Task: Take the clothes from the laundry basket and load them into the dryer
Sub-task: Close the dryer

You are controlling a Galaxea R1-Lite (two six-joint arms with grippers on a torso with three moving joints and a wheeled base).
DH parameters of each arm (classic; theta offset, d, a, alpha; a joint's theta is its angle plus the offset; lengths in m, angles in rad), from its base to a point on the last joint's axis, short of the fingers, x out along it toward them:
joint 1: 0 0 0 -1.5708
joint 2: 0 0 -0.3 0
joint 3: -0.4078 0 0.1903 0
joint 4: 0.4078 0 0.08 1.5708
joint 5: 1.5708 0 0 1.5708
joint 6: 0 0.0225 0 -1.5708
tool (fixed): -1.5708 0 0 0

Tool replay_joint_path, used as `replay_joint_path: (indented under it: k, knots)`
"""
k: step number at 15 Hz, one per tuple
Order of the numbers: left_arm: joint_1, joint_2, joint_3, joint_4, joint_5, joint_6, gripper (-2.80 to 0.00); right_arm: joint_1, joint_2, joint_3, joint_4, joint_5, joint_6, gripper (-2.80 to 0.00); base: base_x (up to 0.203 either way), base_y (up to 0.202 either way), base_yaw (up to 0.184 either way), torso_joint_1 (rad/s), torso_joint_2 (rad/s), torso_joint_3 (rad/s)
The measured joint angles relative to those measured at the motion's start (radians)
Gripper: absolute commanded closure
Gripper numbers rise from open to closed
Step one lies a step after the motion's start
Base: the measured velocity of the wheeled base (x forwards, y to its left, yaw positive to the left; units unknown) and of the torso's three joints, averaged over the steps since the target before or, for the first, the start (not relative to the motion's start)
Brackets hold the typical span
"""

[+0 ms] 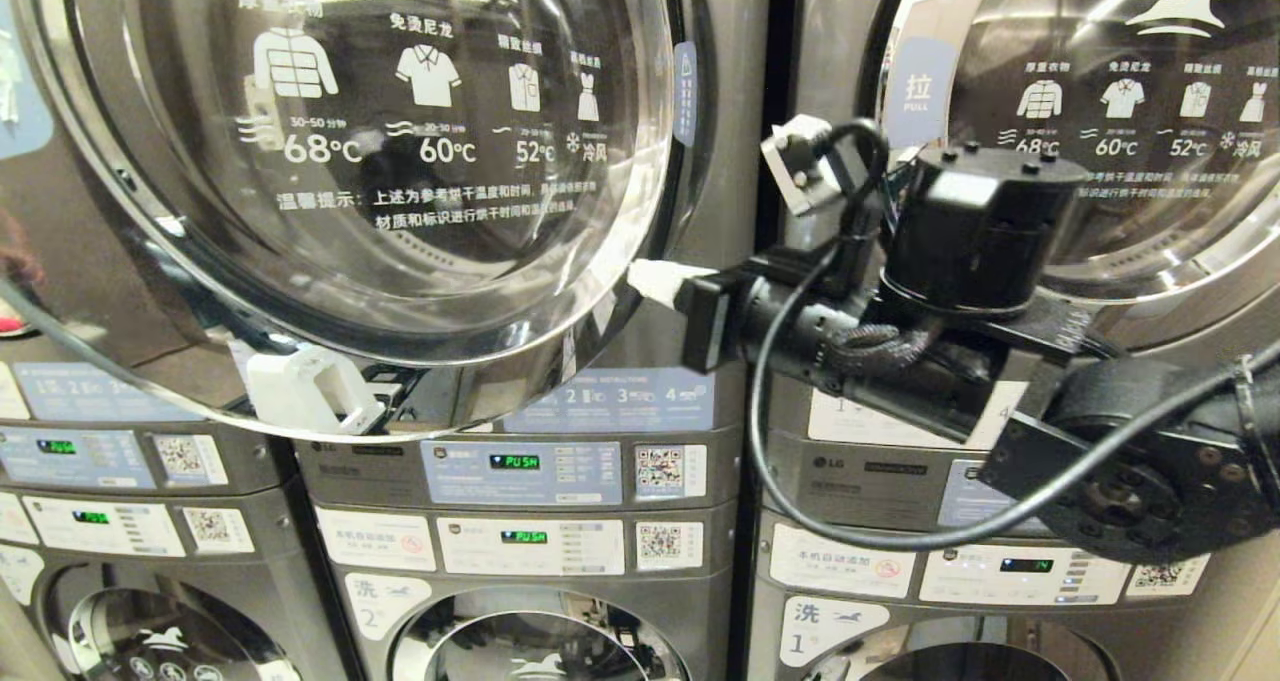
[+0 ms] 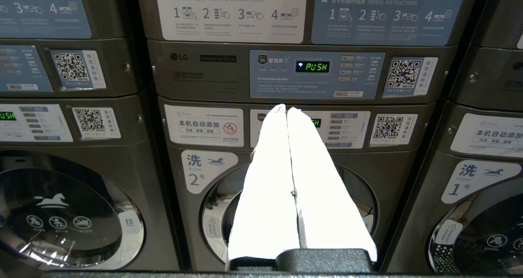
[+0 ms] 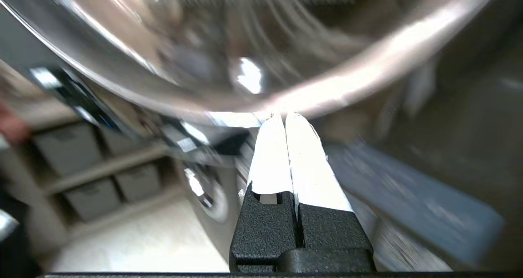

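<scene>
1. The dryer door [image 1: 350, 161] stands swung open on the left; the right gripper [image 1: 655, 279], clenched and empty, touches its rim.
2. The left gripper [image 2: 286, 108] is clenched and parked.
3. No clothes or basket are in sight; I judge all loading remains.

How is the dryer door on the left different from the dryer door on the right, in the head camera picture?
The left dryer door is swung open toward the camera; the right dryer door looks closed against its machine. The right pincer, shut, is at the left door's rim; nothing touches the right door. Both are round glass doors printed with the same clothing icons and temperatures.
</scene>
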Motion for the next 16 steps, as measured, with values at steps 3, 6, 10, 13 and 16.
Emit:
replay_joint_path:
  k: [3,6,10,13,16]
  knots:
    - [0.0,0.0,0.0,0.0,0.0,0.0,0.0,-0.162,-0.118,0.254,0.0,0.008,-0.083,0.0,0.0,0.0,0.0,0.0,0.0,0.0]
    - [0.0,0.0,0.0,0.0,0.0,0.0,0.0,-0.358,-0.259,0.503,0.001,0.067,-0.109,0.0,0.0,0.0,0.0,0.0,0.0,0.0]
    - [0.0,0.0,0.0,0.0,0.0,0.0,0.0,-0.553,-0.605,0.852,0.061,0.121,-0.139,0.0,0.0,0.0,0.0,0.0,0.0,0.0]
    - [0.0,0.0,0.0,0.0,0.0,0.0,0.0,-0.629,-0.936,1.012,0.243,0.023,-0.17,0.0,0.0,0.0,0.0,0.0,0.0,0.0]
    - [0.0,0.0,0.0,0.0,0.0,0.0,0.0,-0.664,-1.263,1.066,0.526,-0.043,-0.186,0.0,0.0,0.0,0.0,0.0,0.0,0.0]
